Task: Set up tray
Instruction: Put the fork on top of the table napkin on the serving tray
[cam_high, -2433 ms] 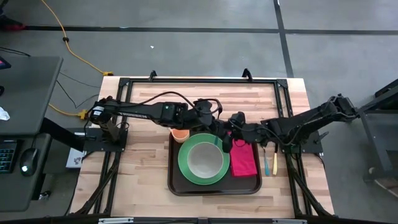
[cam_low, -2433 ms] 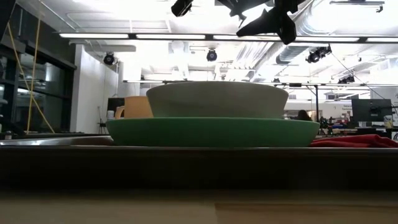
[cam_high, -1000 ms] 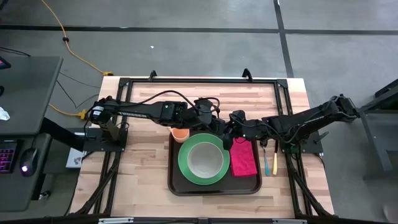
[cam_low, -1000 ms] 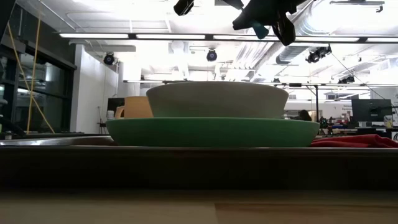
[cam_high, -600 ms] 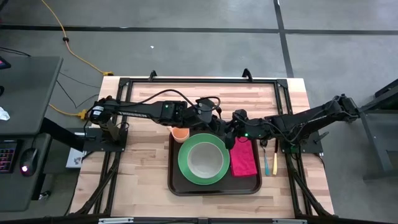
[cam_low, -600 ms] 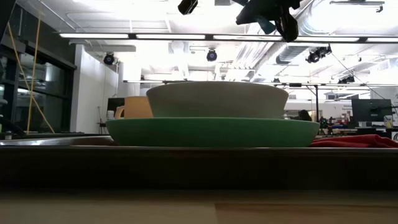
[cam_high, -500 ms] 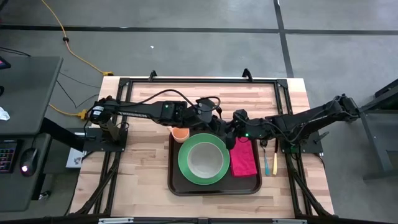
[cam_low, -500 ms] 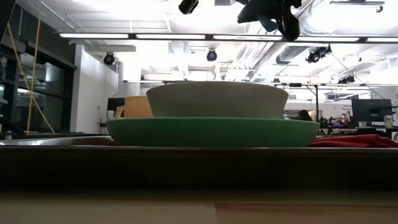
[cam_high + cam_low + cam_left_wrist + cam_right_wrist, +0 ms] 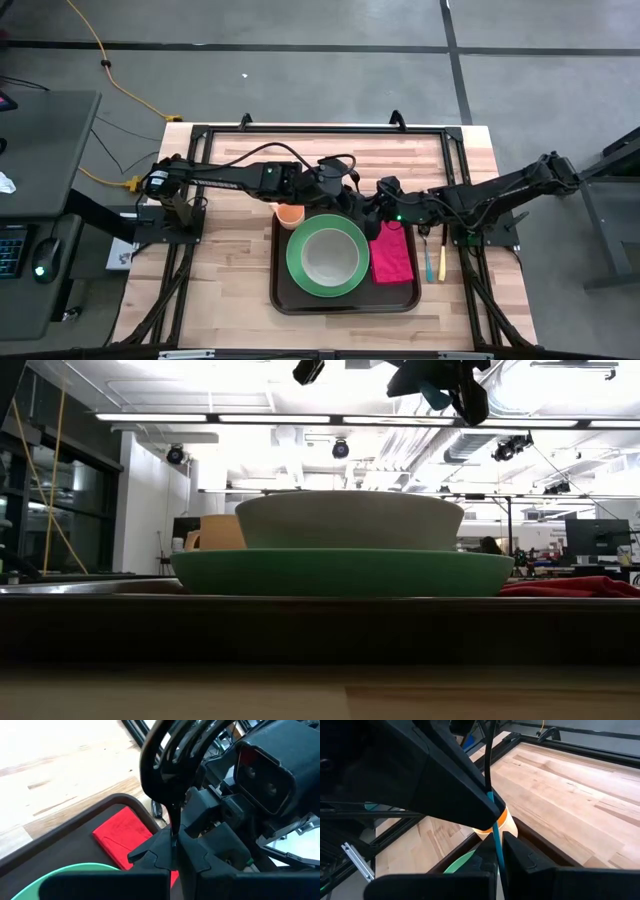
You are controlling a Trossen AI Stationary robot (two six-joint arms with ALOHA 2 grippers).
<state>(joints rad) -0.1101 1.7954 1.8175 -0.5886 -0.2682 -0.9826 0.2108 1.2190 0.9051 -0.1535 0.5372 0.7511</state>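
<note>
The dark brown tray lies in the table's middle. On it are a green plate with a pale bowl, an orange cup and a red napkin. My left gripper and my right gripper meet high above the tray's far edge. Both are shut on one thin utensil with a teal handle, which also shows at the top of the low view. The utensil is a fork. My left gripper pinches the utensil's thin dark upper part between its two fingers, coming level from the table's left. The utensil is lifted clear of the tray. My right gripper pinches the utensil's teal handle between its two fingers, coming from the table's right, opposite my left gripper. The fingers lie across the handle. The utensil stands roughly along the picture's height in this view, clear of everything below.
Two more utensils, one with a yellow handle and one with a blue handle, lie on the wood right of the tray. A black frame runs along the table's far side. Bare wood lies left of the tray.
My right gripper has gone a little toward the table's far edge and up, staying against my left gripper. In the low view both grippers have shifted slightly to the right, and the teal handle has come into sight. The things on the tray have kept still.
</note>
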